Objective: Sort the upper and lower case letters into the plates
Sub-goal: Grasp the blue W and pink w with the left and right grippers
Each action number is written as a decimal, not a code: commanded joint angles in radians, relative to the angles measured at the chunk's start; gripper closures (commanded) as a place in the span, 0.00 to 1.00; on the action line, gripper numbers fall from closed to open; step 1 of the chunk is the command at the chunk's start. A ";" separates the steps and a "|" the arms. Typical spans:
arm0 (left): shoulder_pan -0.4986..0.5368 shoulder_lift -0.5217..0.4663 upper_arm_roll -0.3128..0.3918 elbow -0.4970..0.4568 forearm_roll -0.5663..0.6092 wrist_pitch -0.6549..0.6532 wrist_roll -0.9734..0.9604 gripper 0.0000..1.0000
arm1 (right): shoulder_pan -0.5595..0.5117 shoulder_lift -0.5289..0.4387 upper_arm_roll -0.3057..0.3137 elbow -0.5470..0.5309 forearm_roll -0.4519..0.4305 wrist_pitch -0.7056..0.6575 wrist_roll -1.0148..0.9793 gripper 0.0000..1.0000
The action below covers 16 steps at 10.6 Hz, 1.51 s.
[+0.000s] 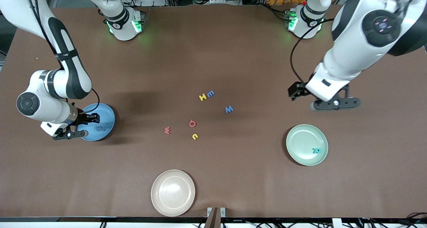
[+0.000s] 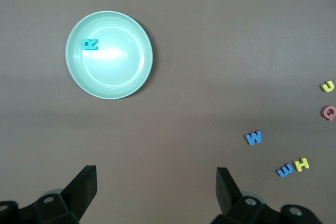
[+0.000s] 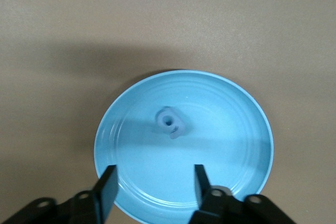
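Observation:
My right gripper (image 3: 155, 174) hangs open over the bright blue plate (image 3: 226, 145) at the right arm's end (image 1: 108, 116). A small blue letter (image 3: 170, 123) lies in that plate, clear of the fingers. The mint green plate (image 1: 302, 141) holds a teal R (image 1: 316, 150) (image 2: 90, 44). My left gripper (image 2: 156, 174) is open and empty over bare table beside the mint plate (image 2: 118, 72). Loose on the mid-table are a yellow H (image 1: 202, 97), a blue E (image 1: 210, 94), a blue W (image 1: 229, 109), a red Q (image 1: 192, 123), a red W (image 1: 167, 130) and a yellow u (image 1: 195, 136).
A beige-cream plate (image 1: 172, 192) sits empty close to the table edge nearest the front camera. The two arm bases stand along the table edge farthest from that camera.

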 commanded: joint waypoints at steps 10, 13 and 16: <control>-0.239 0.250 0.017 0.065 0.103 0.197 -0.295 0.00 | 0.382 0.217 0.026 0.272 0.116 -0.002 0.325 0.00; -0.274 0.304 0.015 0.063 0.105 0.249 -0.406 0.00 | 0.425 0.278 0.026 0.342 0.120 -0.002 0.437 0.00; -0.307 0.359 0.015 0.062 0.106 0.318 -0.554 0.00 | 0.448 0.319 0.026 0.357 0.113 0.010 0.556 0.00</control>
